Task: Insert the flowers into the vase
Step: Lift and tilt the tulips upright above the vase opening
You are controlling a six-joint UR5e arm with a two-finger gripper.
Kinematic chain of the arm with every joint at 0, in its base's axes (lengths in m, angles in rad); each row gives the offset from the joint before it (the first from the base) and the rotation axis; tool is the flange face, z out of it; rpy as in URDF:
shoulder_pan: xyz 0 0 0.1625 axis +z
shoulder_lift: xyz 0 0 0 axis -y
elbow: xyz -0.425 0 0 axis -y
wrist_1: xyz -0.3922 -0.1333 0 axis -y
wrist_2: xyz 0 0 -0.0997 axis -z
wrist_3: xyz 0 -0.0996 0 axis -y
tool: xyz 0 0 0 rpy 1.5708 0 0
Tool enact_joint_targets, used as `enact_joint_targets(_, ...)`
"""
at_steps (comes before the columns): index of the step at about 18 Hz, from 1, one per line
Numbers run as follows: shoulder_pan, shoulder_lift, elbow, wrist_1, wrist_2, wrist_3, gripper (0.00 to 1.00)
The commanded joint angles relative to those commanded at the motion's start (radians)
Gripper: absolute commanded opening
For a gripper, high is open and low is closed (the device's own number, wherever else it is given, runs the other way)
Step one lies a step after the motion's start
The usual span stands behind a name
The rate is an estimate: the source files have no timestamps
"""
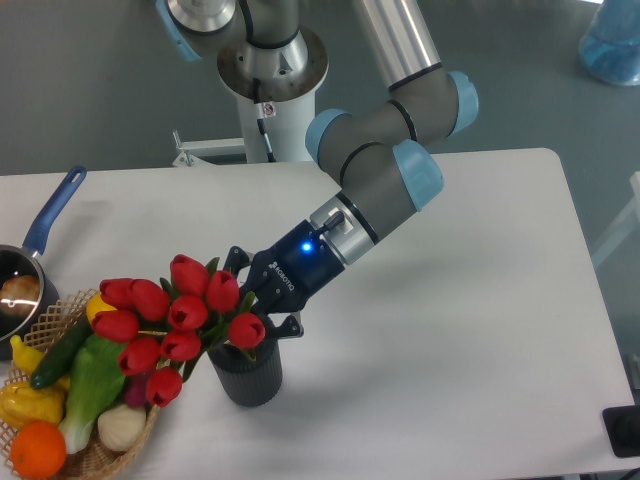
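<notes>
The claw point(252, 312) is clamped on the flowers point(178, 313), gripping the stems just behind the red buds; its fingers sit well above the rim of the vase point(244, 370), and the stem ends are hidden behind the buds and the claw, so whether they are already inside the mouth cannot be told. The bunch leans out to the left, its heads hanging over the wicker basket point(100, 455) of toy vegetables at the counter's point(450, 300) near-left edge; the vase stands upright just right of that basket, directly below the claw.

The step in hand looks like seating the stems in the vase; to do it well, the bunch likely wants tipping more upright so the stems point down the cylinder rather than across its rim; a slow, straight descent should keep the light vase from being nudged or toppled; the buds are wider than the mouth, so they should end up resting above the rim, not forced in. The claw should part only once the stems are deep enough to hold the leaning weight; otherwise the bunch may tip out toward the basket. The saucepan point(40, 240) at far left is out of the way.
</notes>
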Motion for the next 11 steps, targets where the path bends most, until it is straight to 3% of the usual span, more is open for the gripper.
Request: enact_joint_targets(11,0.025,-0.002,-0.041,0.0,0.0,0.04,0.24)
